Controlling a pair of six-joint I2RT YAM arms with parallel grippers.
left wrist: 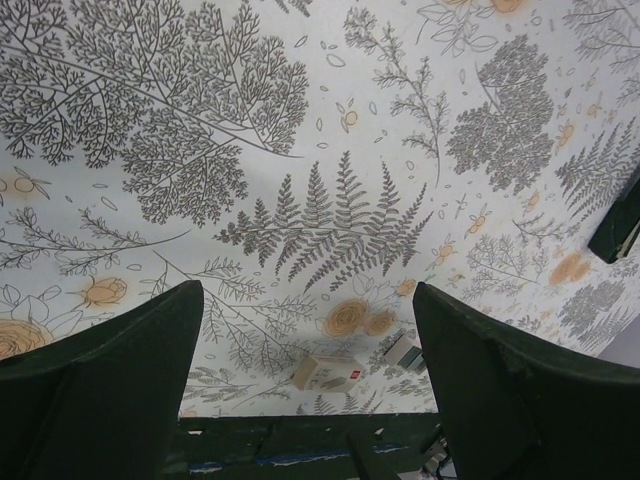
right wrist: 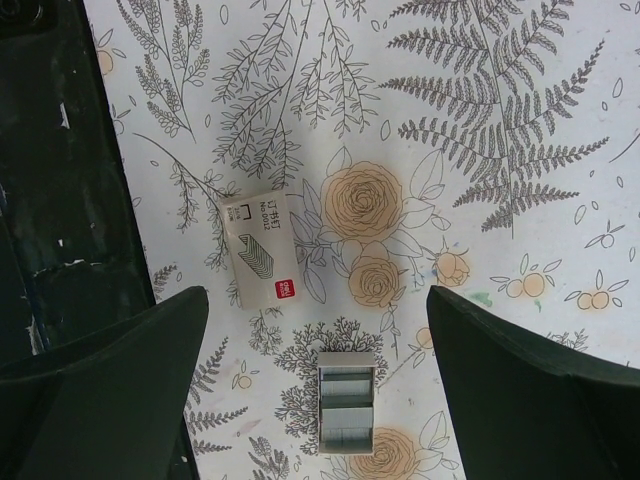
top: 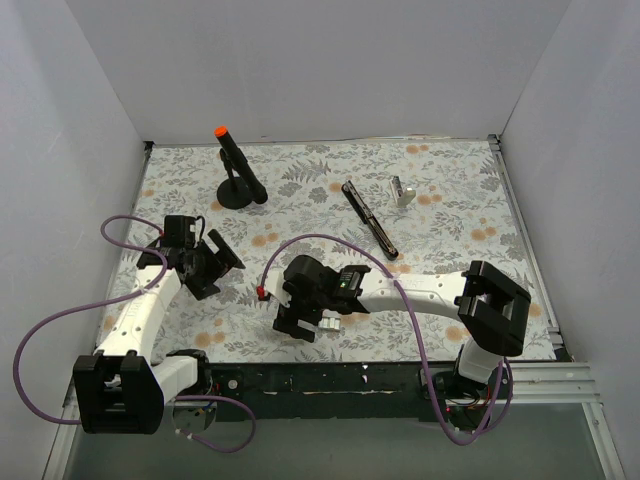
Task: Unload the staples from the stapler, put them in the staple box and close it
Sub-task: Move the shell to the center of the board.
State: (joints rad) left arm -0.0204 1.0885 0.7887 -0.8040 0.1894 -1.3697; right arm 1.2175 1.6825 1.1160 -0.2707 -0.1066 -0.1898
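The stapler, a slim black bar, lies diagonally on the floral mat at centre right, far from both grippers with only its end in the left wrist view. My left gripper is open and empty over the left part of the mat; its wrist view shows the staple box sleeve and tray between the fingers. My right gripper is open and empty near the front edge. It hovers over a grey tray of staples and a beige staple box sleeve.
A black post with an orange tip stands on a round base at the back left. A small silvery piece lies right of the stapler. The sleeve and tray lie by the dark front table edge. White walls enclose the table.
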